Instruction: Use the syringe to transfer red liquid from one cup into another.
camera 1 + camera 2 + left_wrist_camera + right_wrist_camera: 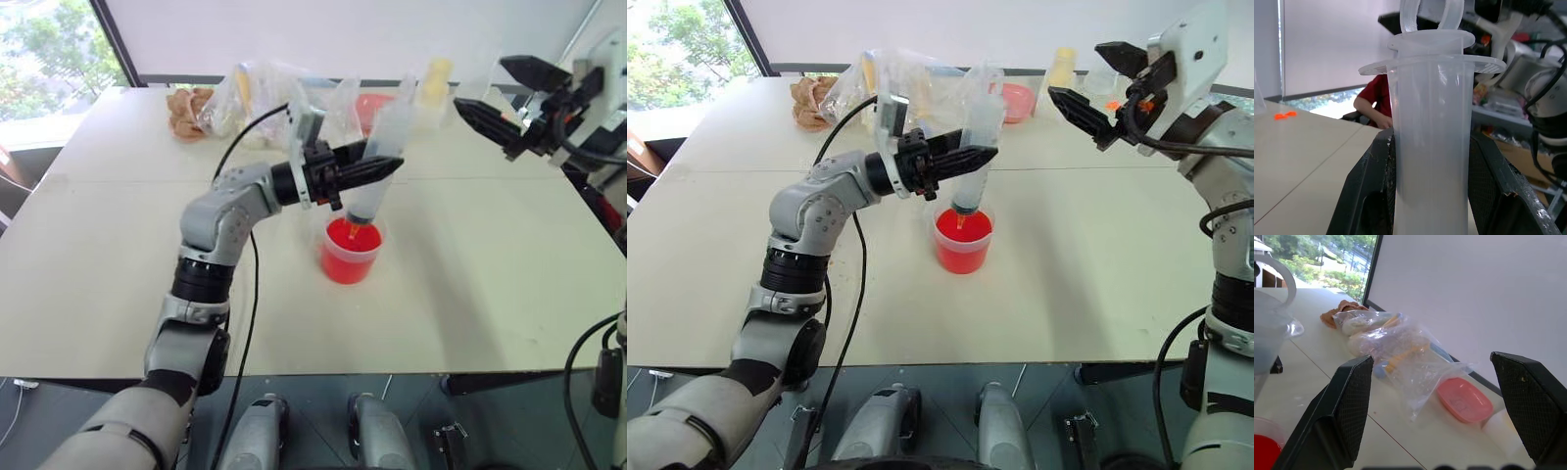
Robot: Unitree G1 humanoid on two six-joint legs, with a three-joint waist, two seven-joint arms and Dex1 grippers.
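My left gripper (385, 168) is shut on the barrel of the syringe (370, 201), a clear tube held tilted with its plunger end up. The orange tip reaches down to the red liquid (354, 238) in the red cup (348, 262) at mid-table. In the left wrist view the black fingers (1371, 196) press both sides of the syringe barrel (1432, 147). My right gripper (1076, 70) hangs open and empty in the air to the right of the plunger end, apart from it. The right wrist view has the plunger end (1268, 333) at its edge. The other cup is near the table's far side.
Clear plastic bags (265, 93) with items, a brown lump (186, 113), a pink dish (1019, 98) and a yellow-topped bottle (1063, 67) line the table's far side. A person in red (1376, 98) sits beyond the table.
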